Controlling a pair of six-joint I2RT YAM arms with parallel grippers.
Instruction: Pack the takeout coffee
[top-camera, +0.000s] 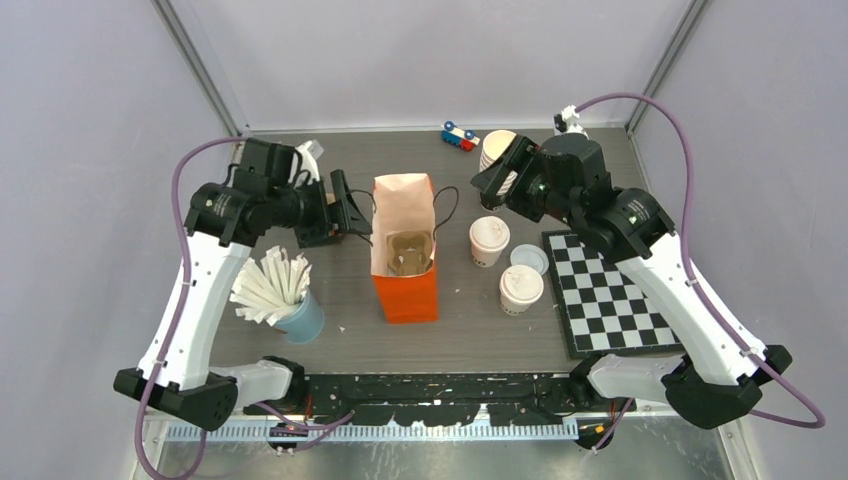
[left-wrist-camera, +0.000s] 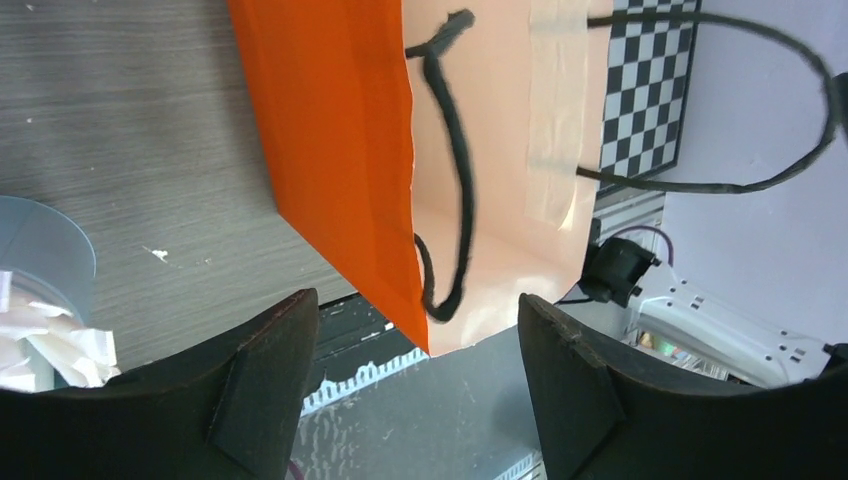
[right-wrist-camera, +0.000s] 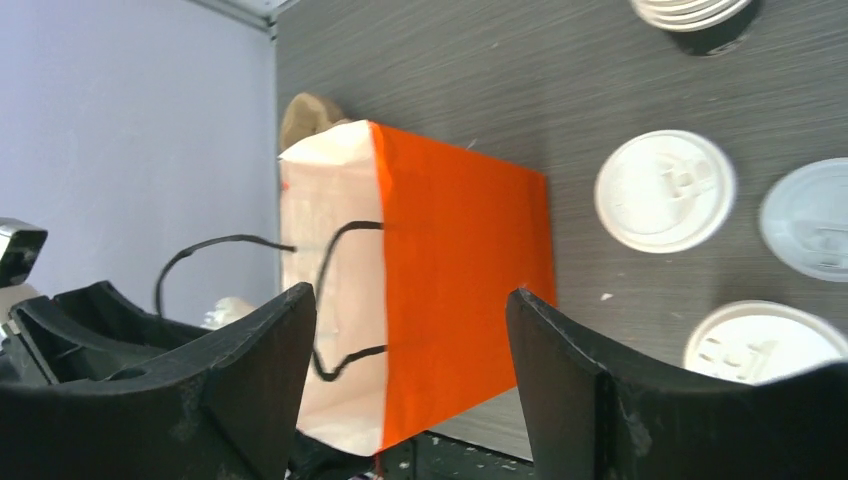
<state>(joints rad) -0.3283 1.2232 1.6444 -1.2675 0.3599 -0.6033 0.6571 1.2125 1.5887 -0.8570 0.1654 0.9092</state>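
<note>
Two upright white cups of takeout coffee, one farther back and one nearer, stand lidded between the orange bag and the checkerboard. A loose lid lies beside them. The left gripper and right gripper flank the bag, both spread wide and holding nothing.

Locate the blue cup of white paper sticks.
Top view: the blue cup of white paper sticks stands at the near left of the table, just left of the orange paper bag and beside the left arm.
</note>
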